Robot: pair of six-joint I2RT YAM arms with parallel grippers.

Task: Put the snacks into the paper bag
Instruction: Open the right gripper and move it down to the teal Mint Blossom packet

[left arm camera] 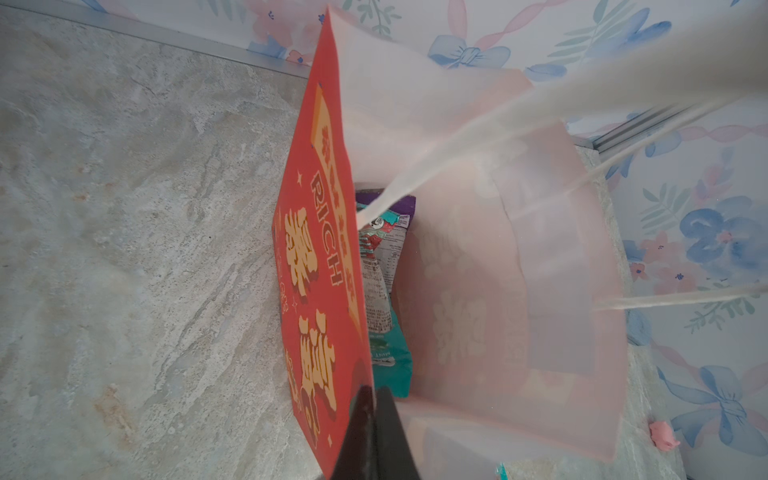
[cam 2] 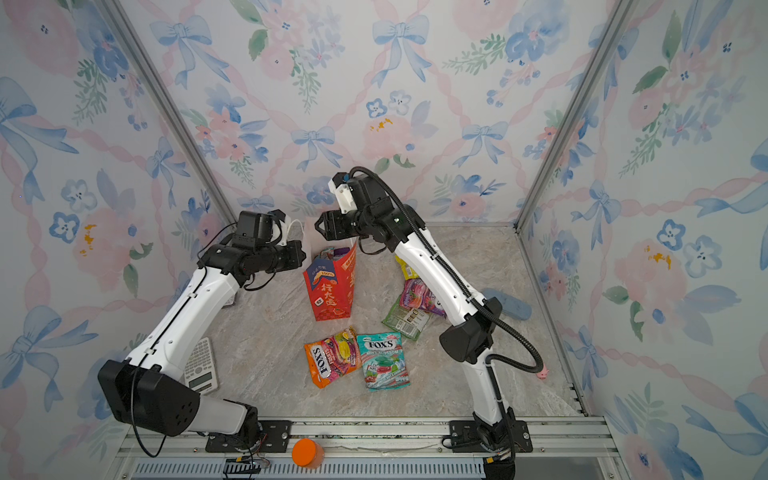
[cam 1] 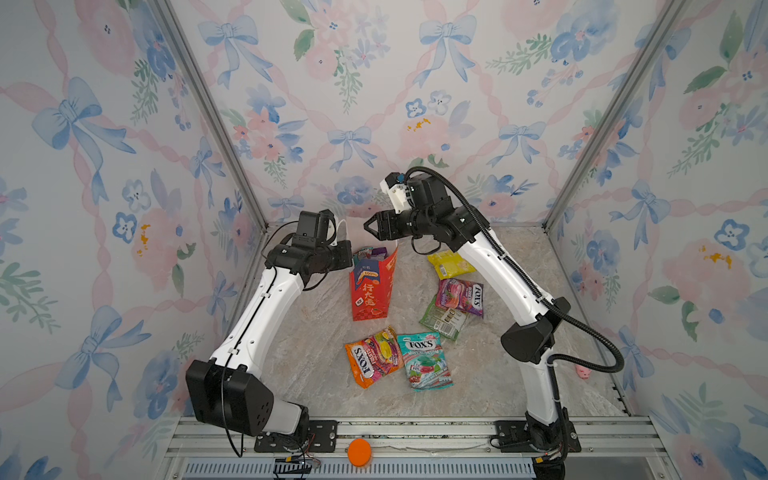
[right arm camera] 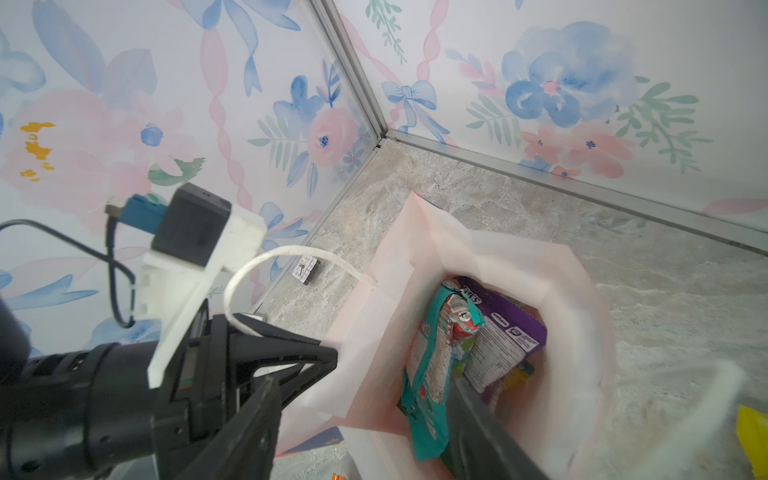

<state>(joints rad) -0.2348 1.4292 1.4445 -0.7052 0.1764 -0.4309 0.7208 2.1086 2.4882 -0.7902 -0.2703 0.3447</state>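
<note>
- Up front, the orange packet [cam 1: 372, 357] and teal packet [cam 1: 424, 359] lie flat on the table [cam 1: 316, 353]. I'd grab those next.
- Behind them, the green packet [cam 1: 441, 322], magenta packet [cam 1: 461, 297] and yellow packet [cam 1: 451, 264] are loose.
- The paper bag [cam 1: 370, 291] stands upright, with the left gripper [left arm camera: 370, 399] pinched on its rim. Hold it steady.
- The right gripper [cam 1: 370, 227] hovers over the mouth, jaws wide and empty. Lift straight up, clear of the cord handle [right arm camera: 257, 266].

Both top views look steeply down from high at the front, sharing the whole table [cam 1: 316, 345]. Both wrist cameras look closely into the open paper bag [left arm camera: 478, 270].
</note>
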